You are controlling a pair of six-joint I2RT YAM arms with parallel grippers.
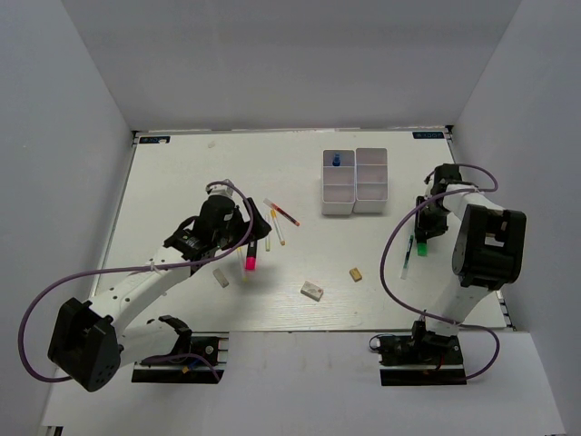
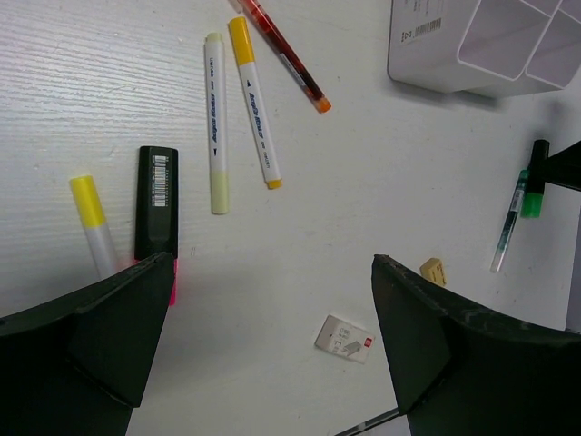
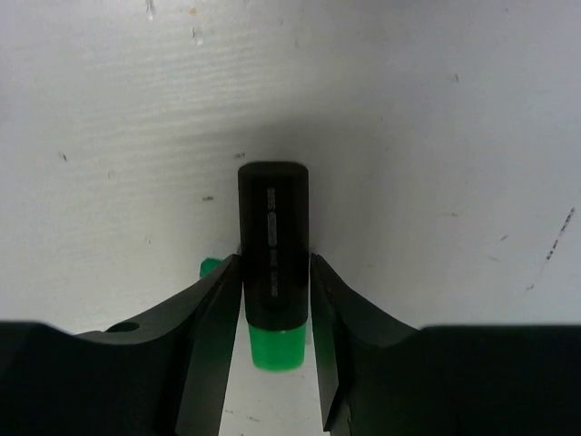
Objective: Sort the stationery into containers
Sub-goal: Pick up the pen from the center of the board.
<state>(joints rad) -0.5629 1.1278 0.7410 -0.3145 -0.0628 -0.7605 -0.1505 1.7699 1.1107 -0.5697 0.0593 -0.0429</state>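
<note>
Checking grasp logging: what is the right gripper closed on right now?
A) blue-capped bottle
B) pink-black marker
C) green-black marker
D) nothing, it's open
C: in the right wrist view, the right gripper has a finger pressed against each side of the black body of the green-black marker, whose green end shows just below.

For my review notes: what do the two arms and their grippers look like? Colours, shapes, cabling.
Both have white links and chunky black joint housings: left arm, right arm. A lilac cable loops loosely along each. The fingers are matte black wedges. No legible markings.
</note>
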